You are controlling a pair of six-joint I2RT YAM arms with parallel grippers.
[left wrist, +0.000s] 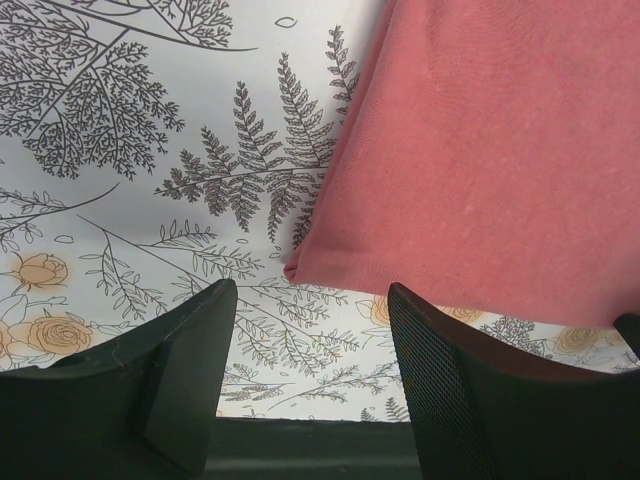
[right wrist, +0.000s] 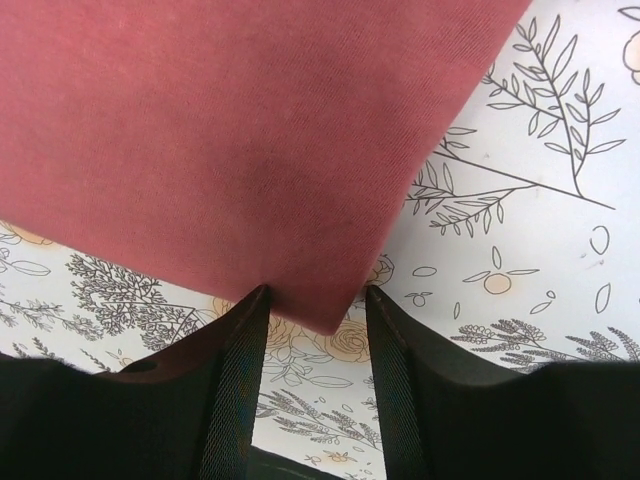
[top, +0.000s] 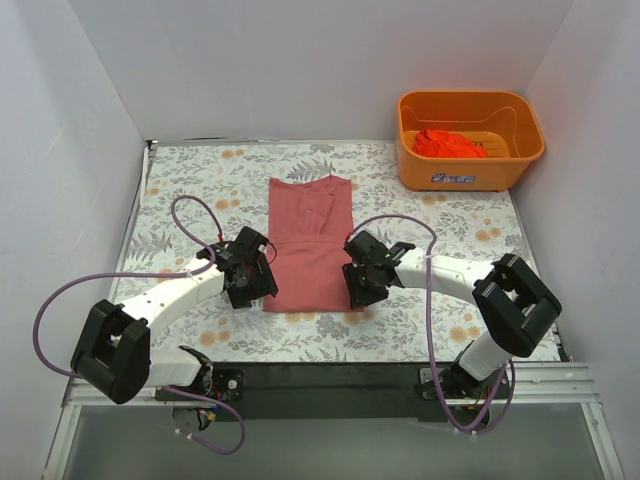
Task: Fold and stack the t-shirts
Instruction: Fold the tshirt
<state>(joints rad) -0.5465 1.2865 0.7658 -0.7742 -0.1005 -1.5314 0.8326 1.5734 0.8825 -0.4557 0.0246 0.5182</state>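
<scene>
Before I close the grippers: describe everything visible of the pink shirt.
The pink shirt is soft dusty-red knit, folded into a long strip, flat on the floral table, neck end far. Its near left corner lies just ahead of the open left gripper; its near right corner sits between the right gripper's open jaws.

Pink-red t-shirt [top: 312,245], centre of frame: fine knit cloth, matt, smooth. Orange-red t-shirt [top: 450,143], upper right: cloth, crumpled. Basket [top: 500,165]: orange plastic, smooth, slight sheen. Table cover [top: 200,180]: floral print, matt, flat; cloth or paper, can't tell. Left gripper fingers [left wrist: 470,400]: black, matt, fine mesh texture on inner face. Arm shells [top: 172,292]: white, smooth, plastic look.
</scene>
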